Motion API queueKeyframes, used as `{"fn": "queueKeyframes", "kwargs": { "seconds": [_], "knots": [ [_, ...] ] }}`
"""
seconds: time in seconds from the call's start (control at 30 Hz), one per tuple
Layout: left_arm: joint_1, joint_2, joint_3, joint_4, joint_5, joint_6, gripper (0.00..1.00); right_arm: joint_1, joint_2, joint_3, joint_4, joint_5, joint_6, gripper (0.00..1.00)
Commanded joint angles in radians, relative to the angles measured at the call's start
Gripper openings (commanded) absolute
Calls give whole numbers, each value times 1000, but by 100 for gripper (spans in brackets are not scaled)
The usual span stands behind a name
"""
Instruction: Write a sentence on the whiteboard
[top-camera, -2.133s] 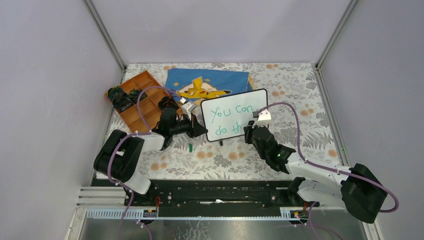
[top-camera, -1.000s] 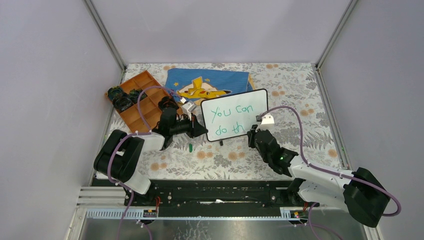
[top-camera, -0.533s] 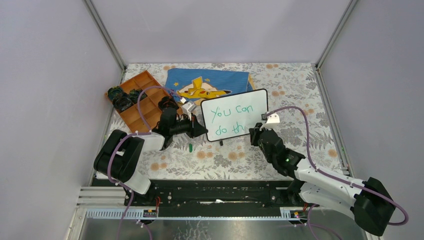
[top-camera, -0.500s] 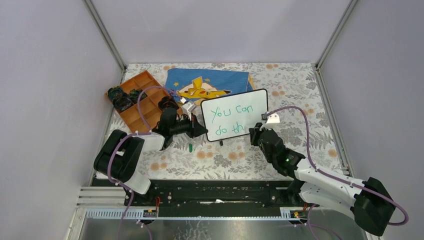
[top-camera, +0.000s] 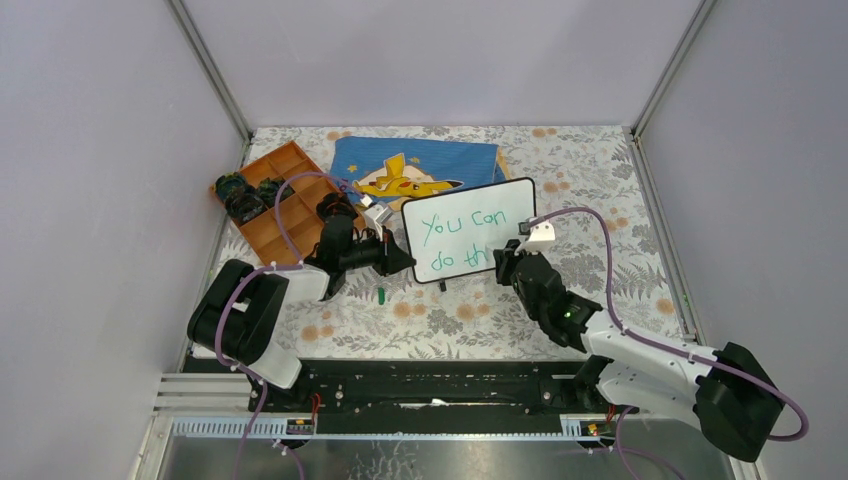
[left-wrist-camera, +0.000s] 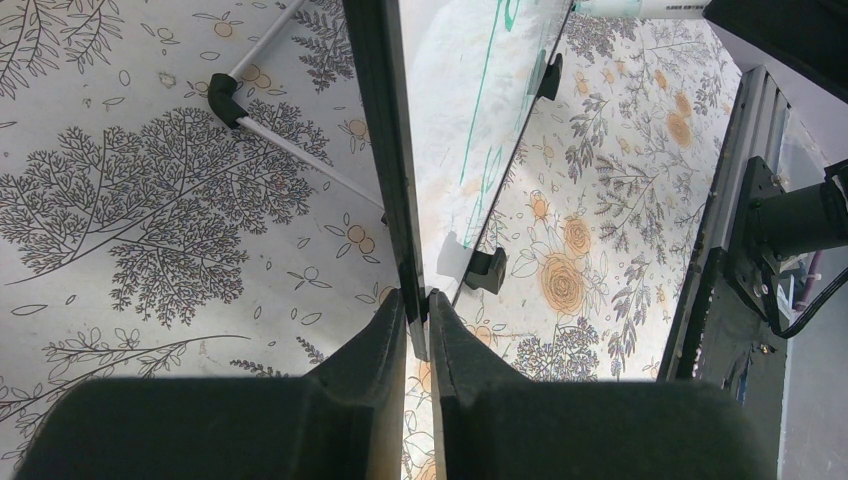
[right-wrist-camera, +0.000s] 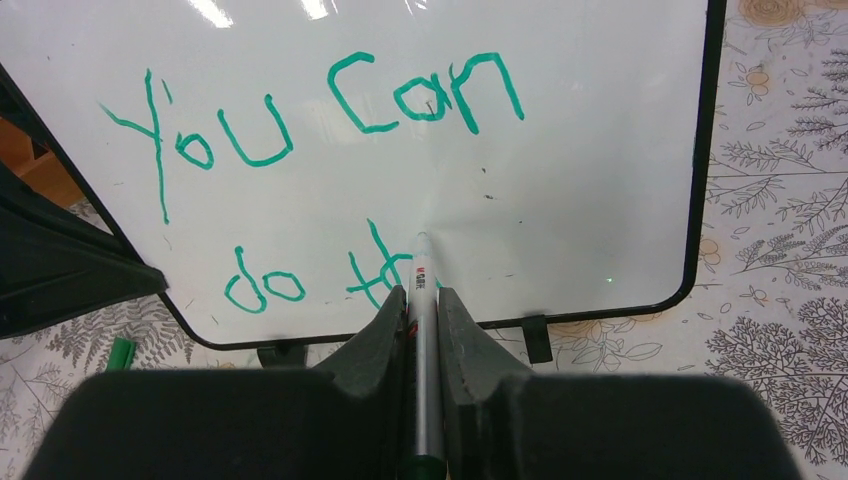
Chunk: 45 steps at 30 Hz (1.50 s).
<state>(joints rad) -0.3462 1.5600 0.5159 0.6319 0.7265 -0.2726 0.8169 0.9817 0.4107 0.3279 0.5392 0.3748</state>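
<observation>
Whiteboard: 1 whiteboard (top-camera: 466, 245) stood tilted on the floral table (top-camera: 610, 200) near its centre, with 2 black feet (right-wrist-camera: 535, 337) along its lower edge.
Sentence: 2 green lines (top-camera: 455, 228) were written; the upper read "You Can" and the lower read "do th", which made 3 whole words and 1 part.
Marker: 1 marker (right-wrist-camera: 421, 285) pointed at 12 o'clock, and its tip sat at the board just past the "th". Actual contact was hard to confirm.
Right gripper: the right gripper (right-wrist-camera: 421, 296) was clenched on the marker at the board's 5 o'clock corner.
Left gripper: the left gripper (left-wrist-camera: 418, 300) was pinched on the board's black frame at its 8 o'clock edge.
Others: 1 orange tray (top-camera: 268, 228) lay at the board's 10 o'clock, 1 blue Pikachu cloth (top-camera: 420, 160) at 12 o'clock and 1 small green piece (top-camera: 381, 294) at 7 o'clock.
Hidden: the left arm and its cable crossed the tray, and the dark items (top-camera: 240, 195) in it were too small to identify. The left wrist view showed the writing edge-on, so it was unreadable. The board covered the cloth's near edge.
</observation>
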Motion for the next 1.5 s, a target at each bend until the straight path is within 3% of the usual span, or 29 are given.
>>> {"fn": "queueKeyframes", "kwargs": {
  "seconds": [0.0, 0.57, 1.1, 1.47],
  "knots": [
    [-7, 5, 13, -28, -26, 42, 17, -20, 9, 46, 70, 20, -10, 0],
    [-8, 4, 13, -29, -27, 44, 17, -65, 60, 45, 63, -7, 6, 0],
    [-8, 10, 16, -29, -27, 42, 17, -65, -95, -8, -42, -25, 22, 0],
    [-8, 9, 17, -34, -28, 46, 17, -65, -96, -53, -39, -79, 40, 0]
  ]
}}
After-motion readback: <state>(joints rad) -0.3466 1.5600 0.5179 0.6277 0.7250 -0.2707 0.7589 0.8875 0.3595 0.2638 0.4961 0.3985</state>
